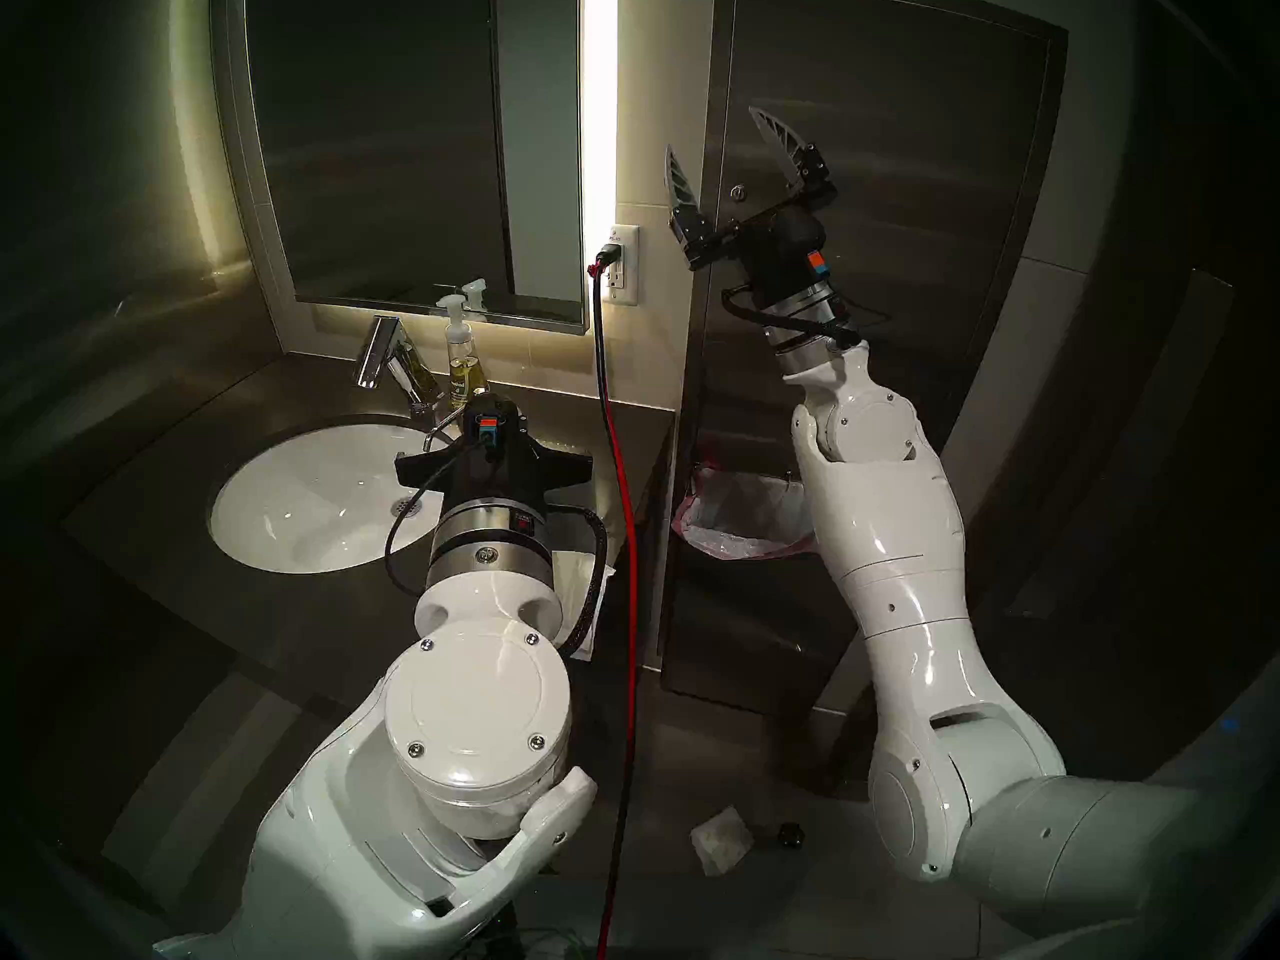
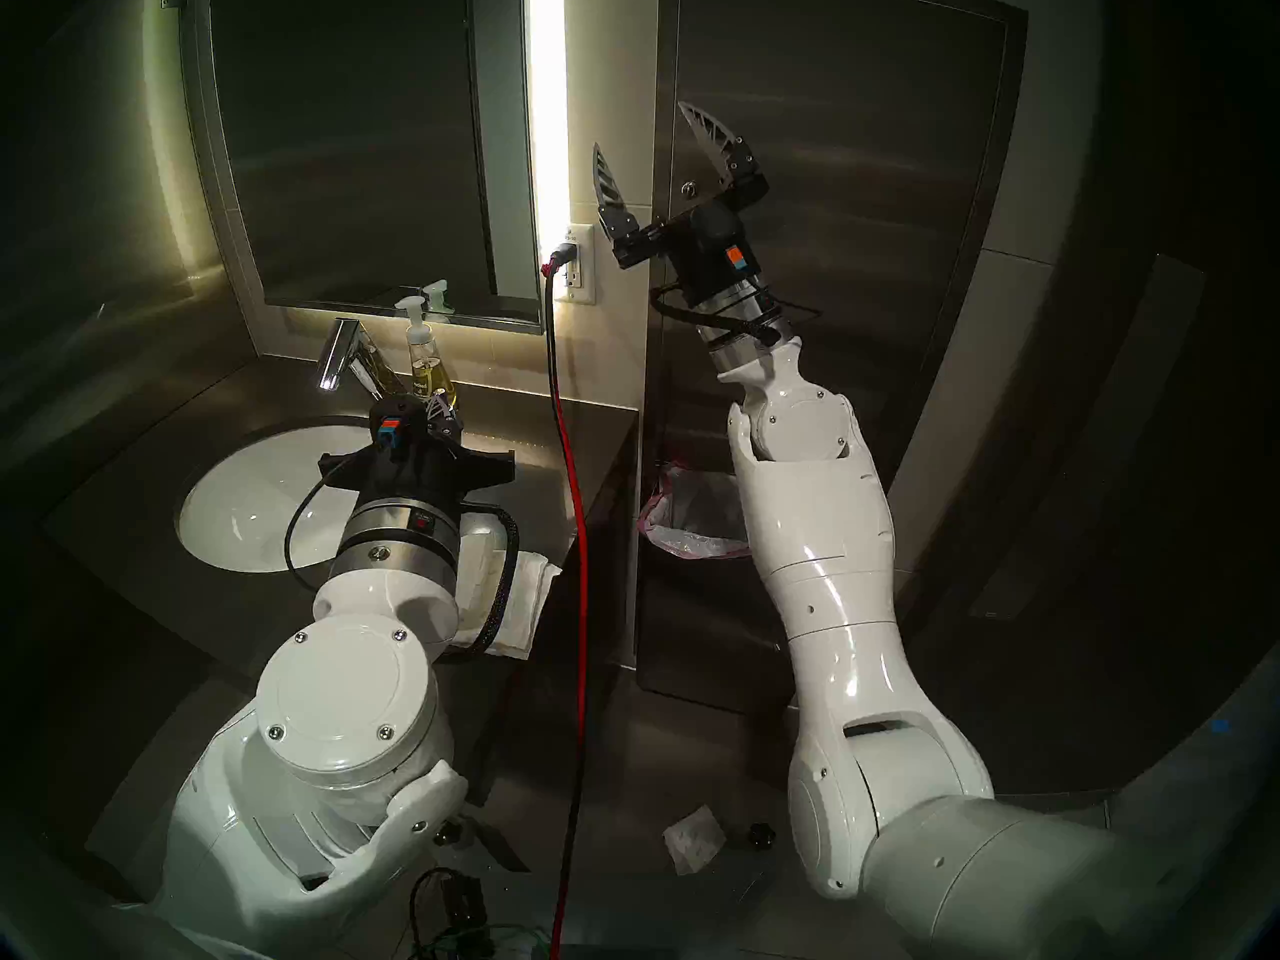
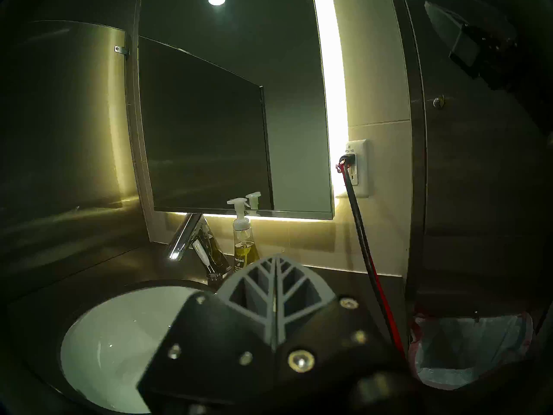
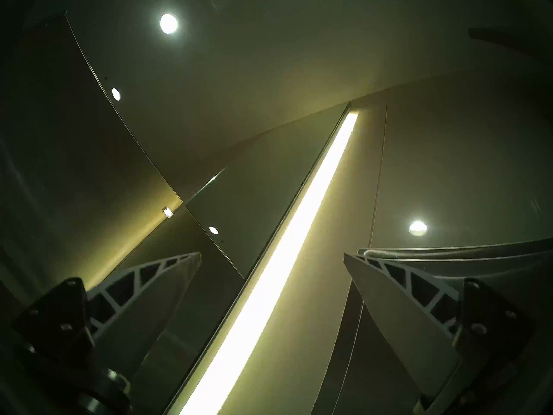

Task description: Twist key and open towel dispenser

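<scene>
Right pincer [image 1: 717, 151] is spread wide, empty, raised in front of the towel dispenser [image 1: 893, 196]. The key [image 1: 740, 192] sits on the door panel near its left edge, just below the gap between the two fingers, not touched.

Risks, as I judge them:
- Key is tiny and the fingers are long. If they close off-centre they may slip off the tab, or scrape the steel door w/o turning anything.
- Right wrist cam looks up at the ceiling and doesn't show the key, so alignment rests on the head and left wrist views.
- Left finger tip sits near the door's left edge, so little room that side of the key. More room right of the key.
- Below the key, the pink-edged bag [image 1: 744, 515] lies close to the forearm.

Left pincer [image 3: 273, 303] is closed, empty, parked over the sink [image 1: 305, 508], well left of the key.
</scene>
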Motion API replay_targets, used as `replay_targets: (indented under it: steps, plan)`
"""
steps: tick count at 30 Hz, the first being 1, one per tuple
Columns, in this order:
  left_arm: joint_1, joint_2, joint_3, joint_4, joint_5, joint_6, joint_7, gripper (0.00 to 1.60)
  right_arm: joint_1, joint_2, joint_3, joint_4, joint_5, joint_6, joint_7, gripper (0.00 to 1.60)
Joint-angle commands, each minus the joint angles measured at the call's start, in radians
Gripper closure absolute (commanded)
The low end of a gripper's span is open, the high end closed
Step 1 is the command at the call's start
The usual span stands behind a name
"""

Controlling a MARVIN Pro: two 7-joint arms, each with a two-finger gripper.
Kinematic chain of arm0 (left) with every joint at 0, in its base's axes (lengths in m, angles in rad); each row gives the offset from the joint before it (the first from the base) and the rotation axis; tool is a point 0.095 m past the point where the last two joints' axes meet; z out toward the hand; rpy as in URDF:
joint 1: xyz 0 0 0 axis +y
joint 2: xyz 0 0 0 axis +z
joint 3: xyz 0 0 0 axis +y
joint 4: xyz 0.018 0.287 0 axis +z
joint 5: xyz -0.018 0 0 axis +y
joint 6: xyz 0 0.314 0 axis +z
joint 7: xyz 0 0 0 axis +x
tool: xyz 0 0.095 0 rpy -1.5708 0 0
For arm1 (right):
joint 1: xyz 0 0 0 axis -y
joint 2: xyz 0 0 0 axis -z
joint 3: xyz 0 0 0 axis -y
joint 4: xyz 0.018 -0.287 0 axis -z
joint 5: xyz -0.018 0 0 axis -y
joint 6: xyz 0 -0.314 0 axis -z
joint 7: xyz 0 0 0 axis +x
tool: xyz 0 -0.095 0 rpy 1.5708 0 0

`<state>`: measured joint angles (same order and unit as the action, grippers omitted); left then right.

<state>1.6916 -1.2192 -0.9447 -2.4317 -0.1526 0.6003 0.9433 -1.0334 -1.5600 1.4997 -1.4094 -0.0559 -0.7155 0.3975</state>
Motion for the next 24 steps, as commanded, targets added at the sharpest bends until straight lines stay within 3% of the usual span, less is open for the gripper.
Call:
replay_targets:
  steps: [1, 24]
  plan:
    - [-0.021, 0.006, 0.002, -0.012, -0.006, -0.014, 0.026, 1.39, -0.012, -0.025, -0.001, -0.031, -0.046, 0.015, -0.033, 0.0]
    - [-0.052, 0.033, 0.03, -0.012, -0.064, -0.042, 0.119, 1.39, -0.051, -0.056, -0.014, -0.107, -0.177, 0.046, -0.091, 0.0]
